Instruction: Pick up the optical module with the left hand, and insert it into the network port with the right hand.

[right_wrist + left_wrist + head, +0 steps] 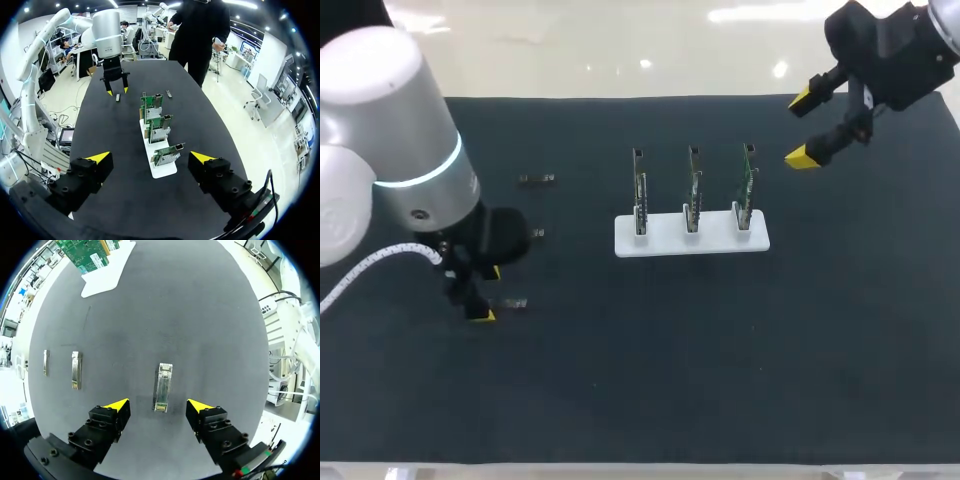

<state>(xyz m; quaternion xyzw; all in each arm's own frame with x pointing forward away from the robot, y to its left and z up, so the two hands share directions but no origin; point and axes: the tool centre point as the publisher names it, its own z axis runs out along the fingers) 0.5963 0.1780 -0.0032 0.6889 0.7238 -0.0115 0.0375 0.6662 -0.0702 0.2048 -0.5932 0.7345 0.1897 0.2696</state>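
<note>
Bench [640,400], black-surfaced, fills your head view. Your left arm comes in from the left, and the left gripper [488,294] hangs low over the near-left part of the mat with its yellow tips spread. A small, silver, oblong optical module [516,303] lies flat just beside it, toward the middle. Two more silver modules [537,179] lie farther back, apart from each other. At the centre, a flat white stand [690,240] holds three green circuit boards [693,190] upright in a row. Your right gripper [802,128] hovers over the far-right corner, well apart from the stand, fingers wide.

In your left wrist view, the left gripper [159,406] is released. The optical module [163,382] lies on the bench [210,330] lengthwise between the two fingers. Bare mat shows on either side of it, so neither tip touches it. The two other modules [76,370] lie off to one side, parallel to it, and the white stand [107,275] sits well ahead.

In your right wrist view, the right gripper [150,159] is likewise released and holds nothing. The white stand [164,171] with its green circuit boards [160,129] lies ahead of it, untouched. Across the bench [110,150] you see the left gripper [116,91] pointing down, with the optical module [118,98] on the mat by its tips.
</note>
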